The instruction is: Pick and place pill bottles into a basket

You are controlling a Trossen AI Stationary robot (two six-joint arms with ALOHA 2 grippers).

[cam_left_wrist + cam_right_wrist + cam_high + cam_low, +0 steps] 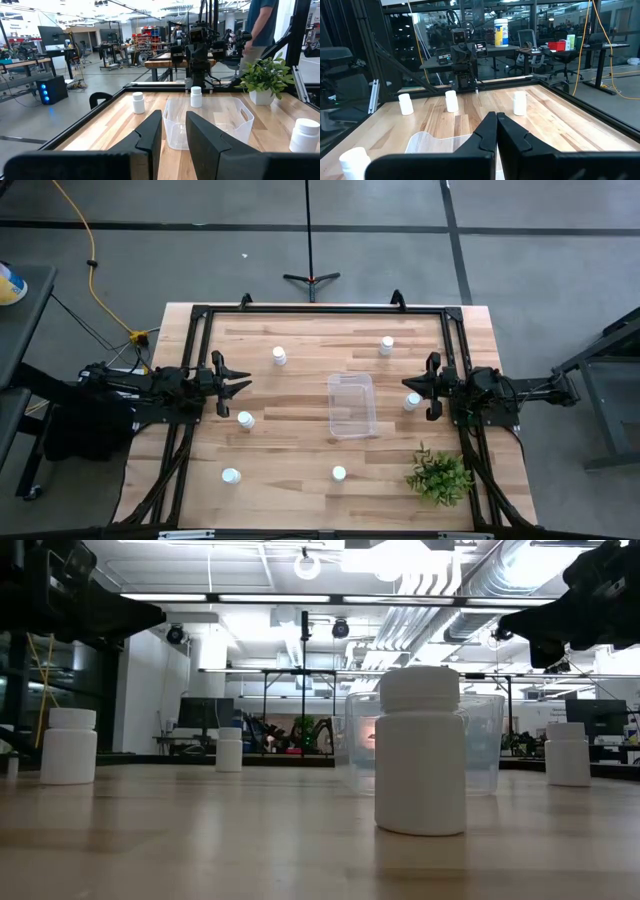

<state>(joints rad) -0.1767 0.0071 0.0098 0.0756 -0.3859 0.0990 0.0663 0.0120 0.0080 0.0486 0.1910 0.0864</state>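
Observation:
Several white pill bottles stand upright on their bases on the wooden table: two at the far side (279,356) (386,345), one at the left (245,419), two near the front edge (231,476) (339,474), and one (412,401) beside my right gripper. The clear basket (352,405) stands mid-table, with nothing in it. My left gripper (243,385) (173,136) hovers open at the table's left and points at the basket (207,125). My right gripper (410,385) (496,131) hovers shut at the right, facing it.
A green potted plant (438,475) stands at the front right corner. A black frame (320,310) runs along the table's far edge and sides. A person (262,22) stands beyond the table's right side. Bare wood lies between the bottles.

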